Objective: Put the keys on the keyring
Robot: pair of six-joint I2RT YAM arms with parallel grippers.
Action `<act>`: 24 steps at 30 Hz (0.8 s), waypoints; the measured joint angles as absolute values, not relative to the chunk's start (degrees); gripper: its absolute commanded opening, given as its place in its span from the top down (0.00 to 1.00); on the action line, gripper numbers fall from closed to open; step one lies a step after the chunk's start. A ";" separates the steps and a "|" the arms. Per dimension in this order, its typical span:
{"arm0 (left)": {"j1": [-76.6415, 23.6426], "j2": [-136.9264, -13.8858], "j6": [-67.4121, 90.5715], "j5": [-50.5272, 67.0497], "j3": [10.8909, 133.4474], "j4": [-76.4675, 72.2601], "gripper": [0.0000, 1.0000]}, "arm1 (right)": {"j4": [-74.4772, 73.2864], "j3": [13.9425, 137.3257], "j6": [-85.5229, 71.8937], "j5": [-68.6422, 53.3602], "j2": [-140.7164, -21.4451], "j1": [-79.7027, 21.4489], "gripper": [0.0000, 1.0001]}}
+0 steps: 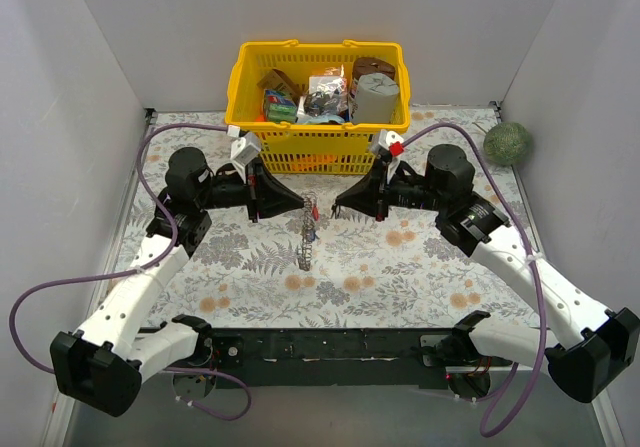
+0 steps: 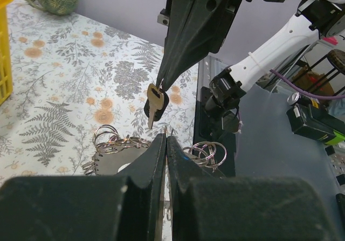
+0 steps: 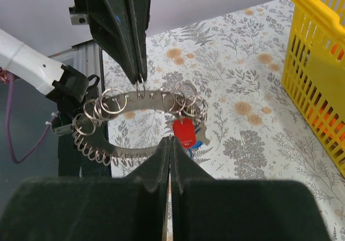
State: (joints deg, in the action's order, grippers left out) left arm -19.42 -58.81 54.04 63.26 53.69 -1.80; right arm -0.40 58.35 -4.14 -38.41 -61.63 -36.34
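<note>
The keyring, a large flat toothed metal ring strung with many small split rings, hangs from my left gripper, which is shut on one of its small rings. A red tag and a blue-headed key dangle from it. In the top view the keyring hangs edge-on between the two grippers. My right gripper is shut on a black-headed key with a brass blade, held just to the right of my left gripper. In its own view my right gripper shows shut and hides the key.
A yellow basket full of items stands at the back, close behind both grippers; its wall shows in the right wrist view. A green ball lies at the back right. Purple cables loop beside both arms. A black rail runs along the near edge.
</note>
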 measured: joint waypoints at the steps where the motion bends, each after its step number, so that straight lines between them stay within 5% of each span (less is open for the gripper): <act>1: -20.08 -59.07 54.04 62.98 53.69 -1.80 1.00 | -0.32 58.72 -4.14 -38.76 -61.76 -36.34 0.99; 24: -23.66 -61.21 54.46 59.61 53.69 -3.86 1.00 | 0.01 61.73 -4.99 -45.17 -63.94 -36.34 0.99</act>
